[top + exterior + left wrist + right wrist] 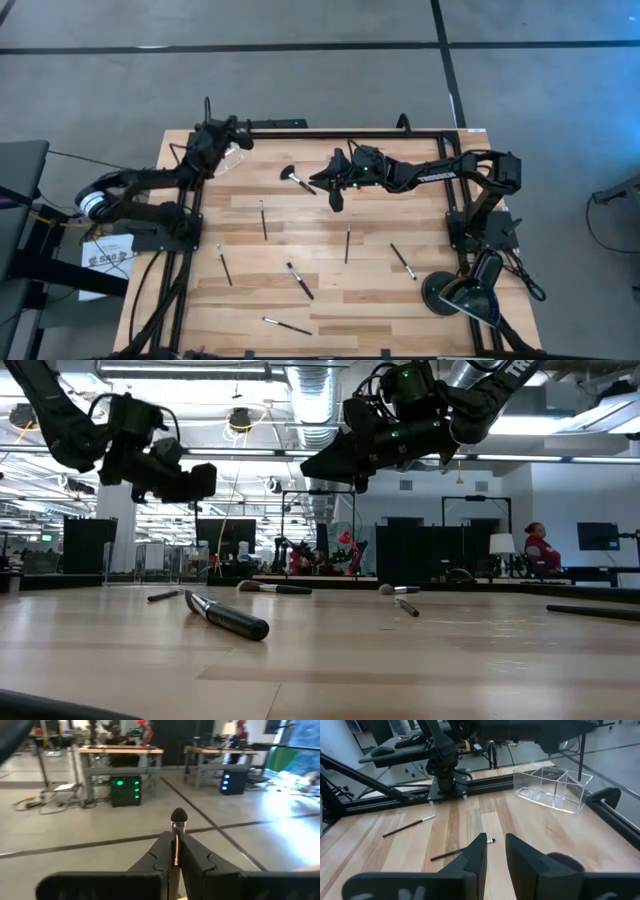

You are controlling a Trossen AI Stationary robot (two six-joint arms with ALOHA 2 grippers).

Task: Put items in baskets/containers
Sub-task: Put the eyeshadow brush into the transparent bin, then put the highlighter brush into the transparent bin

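Seven makeup brushes lie spread on the wooden table (330,305), and one more is in the air. The left arm reaches along the far left edge of the table. Its left gripper (176,842) is clenched on a slim brush (178,817), whose rounded dark head and silvery ferrule stick out past the fingertips. In the high view this gripper hangs near the far left corner, just beside or above the clear plastic container (552,787); I cannot tell which. The container stands on the table at that corner, has see-through walls and inner partitions, and I see no brush inside it.

The right arm stretches from the right side toward the middle of the far half of the table. The right gripper (338,196) hangs above the wood with a narrow gap between its fingers and nothing between them. On the table just beside it lies the fan brush (296,178), its wide black head pointing to the left arm. A round black lamp base (450,292) stands near the front right corner.

The other six brushes lie apart from each other over the middle and the near half, one of them (286,325) close to the front edge.
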